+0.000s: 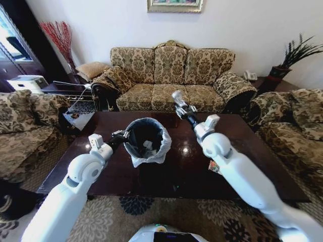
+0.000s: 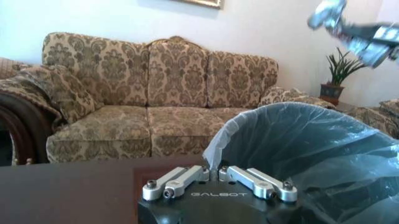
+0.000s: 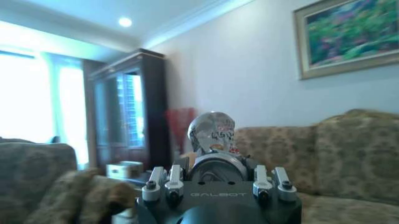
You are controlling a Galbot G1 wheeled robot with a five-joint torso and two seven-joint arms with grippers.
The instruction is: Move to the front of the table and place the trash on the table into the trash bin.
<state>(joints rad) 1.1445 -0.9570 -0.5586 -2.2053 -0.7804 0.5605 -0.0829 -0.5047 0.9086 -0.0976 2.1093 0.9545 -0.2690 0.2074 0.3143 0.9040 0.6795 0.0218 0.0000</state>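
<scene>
Right gripper (image 1: 177, 97) is raised above the table (image 1: 242, 151), past the far-right side of the trash bin (image 1: 146, 141), with its fingers clamped on a small silver can (image 3: 213, 133). Its long axis runs straight out along the line of the gripper, the rounded end pointing away from the wrist, up and toward the sofa (image 1: 171, 75). Left gripper (image 1: 121, 135) sits at the bin's left rim with its fingers pinched on the white liner bag (image 2: 262, 135), apparently steadying it.

To do this step well, the can should probably come back over the bin's open mouth and tip downward before release, so it drops inside, not onto the rim. A colourful wrapper (image 1: 214, 167) lies on the table, right of the bin.
</scene>
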